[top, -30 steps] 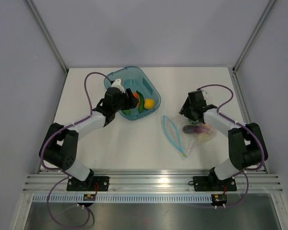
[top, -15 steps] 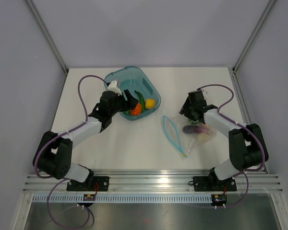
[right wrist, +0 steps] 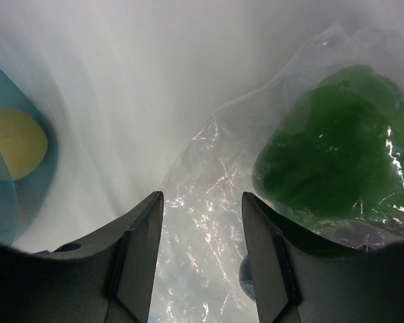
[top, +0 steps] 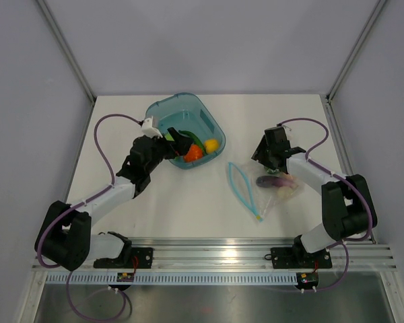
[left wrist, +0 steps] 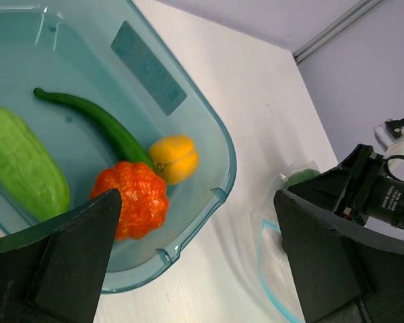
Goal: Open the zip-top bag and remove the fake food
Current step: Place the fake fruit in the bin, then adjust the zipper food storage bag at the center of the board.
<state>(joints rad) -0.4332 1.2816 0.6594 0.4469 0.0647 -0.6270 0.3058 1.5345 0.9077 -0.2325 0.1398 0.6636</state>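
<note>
The clear zip-top bag (top: 259,188) lies flat on the table's right side, its teal zip strip (top: 240,183) looped open toward the middle. Inside it I see fake food: a green pepper (right wrist: 330,155) and a purple eggplant (top: 273,180). My right gripper (top: 266,159) (right wrist: 202,198) stands open at the bag's far end, crinkled film (right wrist: 209,229) showing between its fingers. My left gripper (top: 180,144) (left wrist: 196,222) hangs wide open and empty over the near rim of the teal tub (left wrist: 223,176). In the tub lie an orange-red piece (left wrist: 138,200), a yellow bell pepper, a thin green pepper (left wrist: 97,124) and a cucumber (left wrist: 20,168).
The teal tub (top: 163,106) sits at the back centre-left. Grey walls and metal posts enclose the table on three sides. The rail with both arm bases (top: 209,252) runs along the near edge. Purple cables loop beside each arm.
The left gripper opened wide and the orange-red piece now lies in the tub. The left arm swung its elbow outward to the left. The right arm has not moved.
</note>
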